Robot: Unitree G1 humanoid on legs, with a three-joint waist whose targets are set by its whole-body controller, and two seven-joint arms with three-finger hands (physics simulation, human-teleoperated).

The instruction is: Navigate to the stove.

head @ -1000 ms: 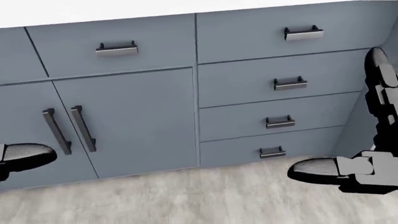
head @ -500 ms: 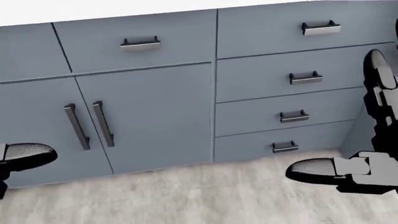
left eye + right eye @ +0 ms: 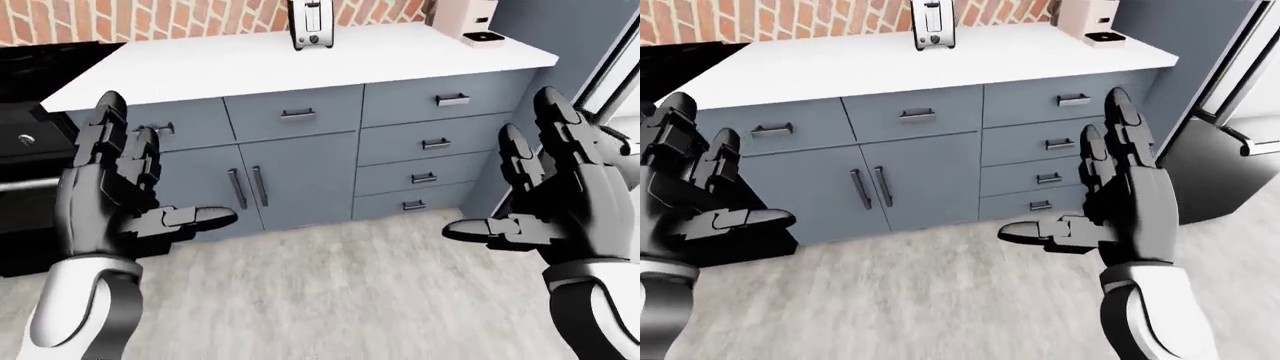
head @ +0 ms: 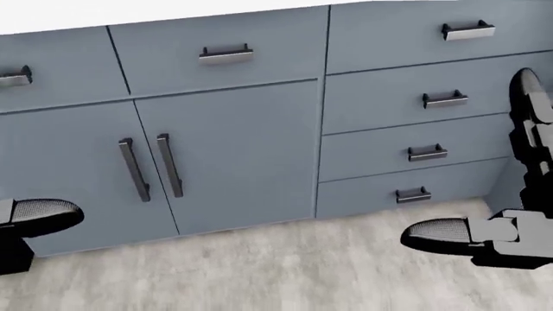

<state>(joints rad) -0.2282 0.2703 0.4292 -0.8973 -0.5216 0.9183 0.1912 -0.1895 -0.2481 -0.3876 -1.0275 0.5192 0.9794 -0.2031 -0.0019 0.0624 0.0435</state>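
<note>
The black stove (image 3: 30,135) shows at the left edge of the left-eye view, with a round knob on its face and a dark oven door below. Its cooktop (image 3: 685,64) also appears at the upper left of the right-eye view. My left hand (image 3: 125,199) is raised, fingers spread, with nothing in it, just right of the stove. My right hand (image 3: 1110,202) is likewise open and holds nothing, in front of the drawer stack. In the head view a thumb tip shows at the lower left corner, and my right thumb and fingers show along the right edge.
Grey-blue cabinets (image 4: 225,155) with bar handles and a drawer stack (image 4: 415,110) stand under a white counter (image 3: 300,56). A toaster (image 3: 311,24) and a coffee machine (image 3: 465,19) sit on it. A dark fridge (image 3: 1230,112) is at right. Pale wood floor (image 3: 330,292) lies below.
The whole head view has shifted right: cabinet doors and drawers slid rightward, so the camera has moved left. Both hands keep their places in the picture.
</note>
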